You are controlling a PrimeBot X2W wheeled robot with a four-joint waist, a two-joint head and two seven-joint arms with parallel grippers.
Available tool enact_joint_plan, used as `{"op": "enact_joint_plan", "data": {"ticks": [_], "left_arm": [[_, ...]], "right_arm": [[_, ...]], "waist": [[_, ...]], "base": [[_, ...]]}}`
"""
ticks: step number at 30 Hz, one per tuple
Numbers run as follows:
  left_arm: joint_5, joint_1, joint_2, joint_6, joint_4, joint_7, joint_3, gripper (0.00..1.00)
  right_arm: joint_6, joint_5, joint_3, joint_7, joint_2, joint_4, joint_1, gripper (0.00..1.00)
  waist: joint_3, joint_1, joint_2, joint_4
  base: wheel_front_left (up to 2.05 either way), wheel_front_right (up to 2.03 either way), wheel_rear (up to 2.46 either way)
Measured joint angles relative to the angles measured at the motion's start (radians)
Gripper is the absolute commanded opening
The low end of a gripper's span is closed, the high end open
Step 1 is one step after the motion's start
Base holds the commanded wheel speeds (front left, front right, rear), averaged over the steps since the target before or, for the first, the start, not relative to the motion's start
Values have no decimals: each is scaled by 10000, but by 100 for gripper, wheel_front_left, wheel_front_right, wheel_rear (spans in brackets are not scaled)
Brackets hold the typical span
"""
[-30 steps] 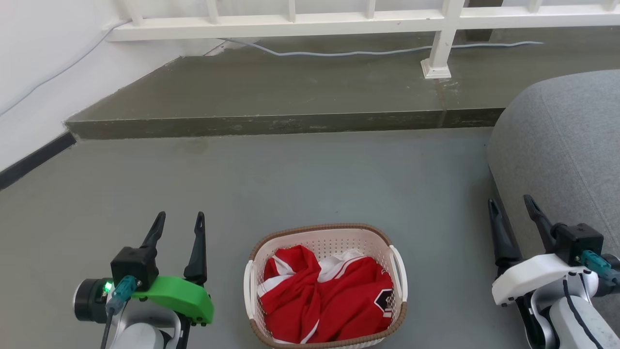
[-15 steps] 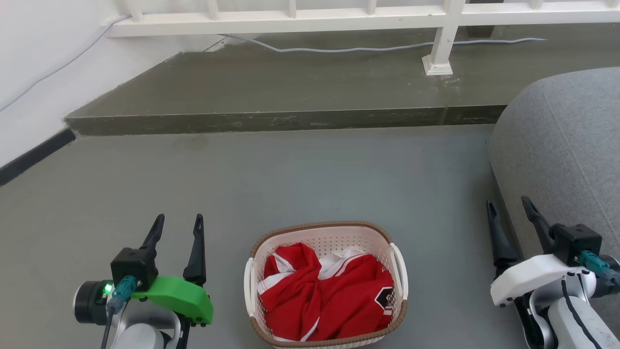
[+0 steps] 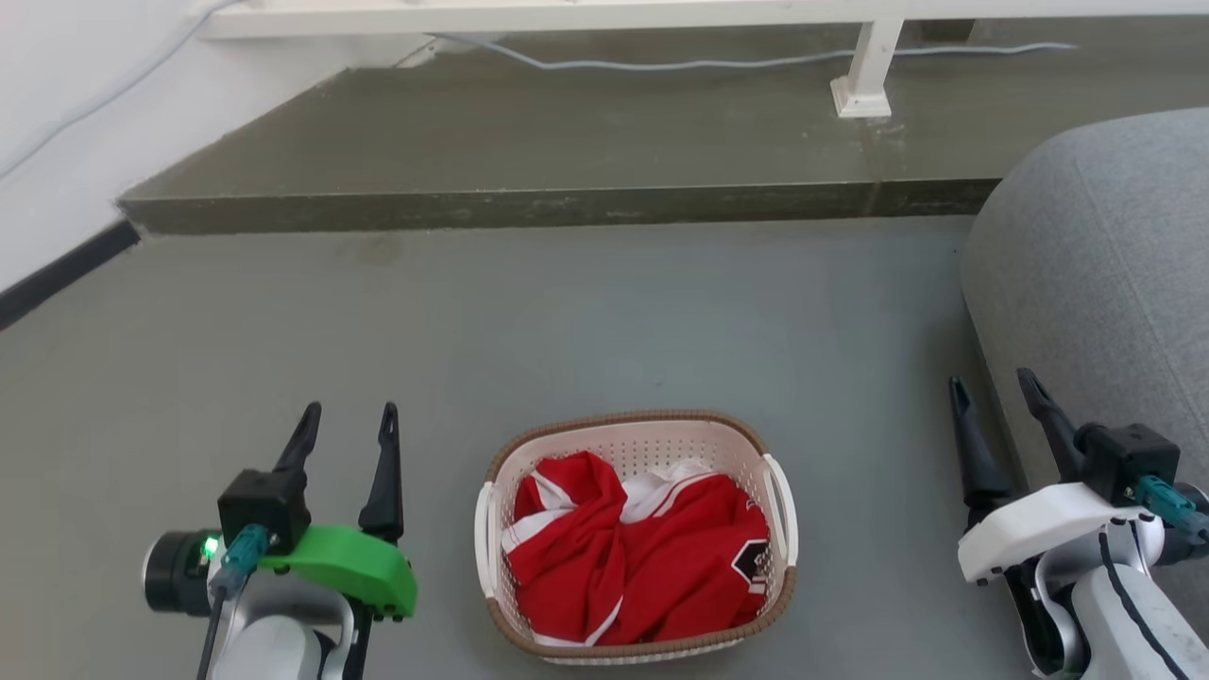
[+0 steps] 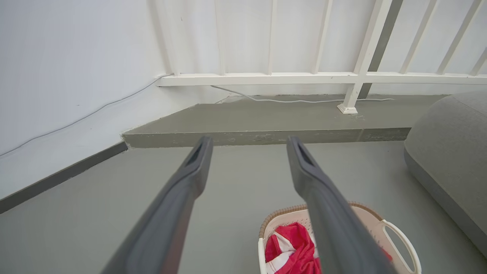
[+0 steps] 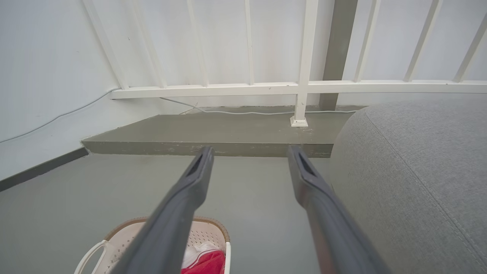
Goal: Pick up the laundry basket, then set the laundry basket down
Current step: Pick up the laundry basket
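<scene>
The laundry basket [image 3: 642,444] stands on the grey floor at the bottom centre of the head view, cream-white and perforated with a brown rim and white side handles. Red and white clothing [image 3: 633,557] lies in it. My left gripper [image 3: 348,420] hangs open to the basket's left, apart from it, fingers pointing away. Open too, my right gripper [image 3: 992,387] is off to the basket's right, beside the grey sofa. The left wrist view has the basket [image 4: 395,236] at its lower right, partly behind a finger. In the right wrist view the basket [image 5: 207,236] sits at the lower left.
A grey fabric sofa [image 3: 1096,274] fills the right side, close to my right gripper. A raised concrete step [image 3: 567,203] runs across ahead, with a white railing post [image 3: 864,71] and a cable on it. A white wall with a dark skirting [image 3: 57,274] is at the left.
The head camera has tilted down, so the whole scene sits higher in the picture. Both grippers stay open and beside the basket as before.
</scene>
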Motion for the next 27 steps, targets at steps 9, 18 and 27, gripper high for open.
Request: {"op": "enact_joint_plan", "data": {"ticks": [9,18,27], "left_arm": [[257,-500,-42,0,-245,31,-201,100],[263,-812,-127,0,-102,213,-278,100],[263,-1557,-232,-102,316,625,-527,100]], "right_arm": [[176,318,-67,-2,-6,2,-107,100],[353,316,42,2,-17,46,-560,100],[612,316,240,38,-21,366,-1271,100]], "waist": [[859,0,0,14],[1894,0,0,8],[3139,0,0,-44]], "base": [[0,0,0],[0,0,0],[0,0,0]]}}
